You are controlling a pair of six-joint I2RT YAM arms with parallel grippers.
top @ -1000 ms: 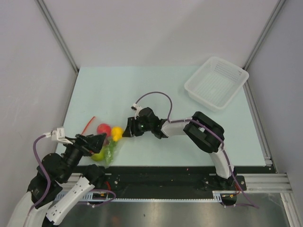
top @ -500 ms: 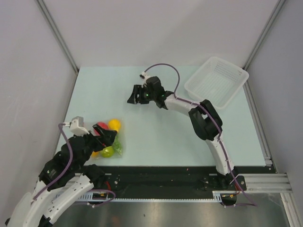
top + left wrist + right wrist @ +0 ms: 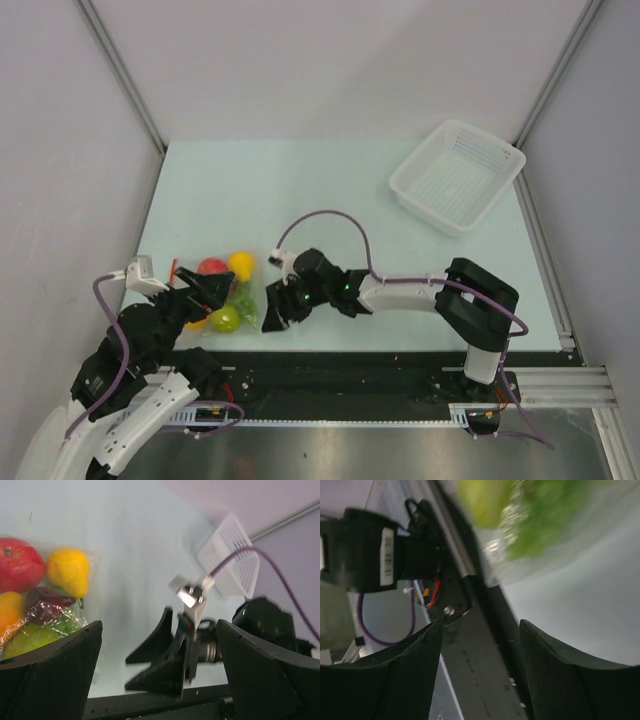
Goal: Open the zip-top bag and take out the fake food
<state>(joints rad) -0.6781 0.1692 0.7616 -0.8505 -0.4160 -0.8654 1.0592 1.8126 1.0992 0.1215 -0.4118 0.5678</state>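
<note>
The zip-top bag [image 3: 246, 312] lies at the table's near left with the fake food inside: a red apple [image 3: 210, 267], a yellow fruit [image 3: 241, 264] and a green fruit [image 3: 226, 320]. In the left wrist view the apple [image 3: 17, 562], yellow fruit [image 3: 67, 570] and grapes [image 3: 67, 622] show under crinkly plastic at the left. My left gripper [image 3: 220, 290] hovers over the bag, wide open and holding nothing. My right gripper [image 3: 272, 312] is low at the bag's right edge, open and empty. Blurred green fruit [image 3: 485, 500] fills the top of the right wrist view. Whether the bag's mouth is open I cannot tell.
A white mesh basket [image 3: 458, 175] stands at the far right of the table. The black rail [image 3: 350, 365] runs along the near edge just below both grippers. My right gripper's fingers [image 3: 165, 660] sit between my left gripper's fingers in the left wrist view.
My right arm swung out to the table's middle, then back down to the near edge beside the bag, with its jaws a little wider. My left gripper shifted slightly over the bag.
</note>
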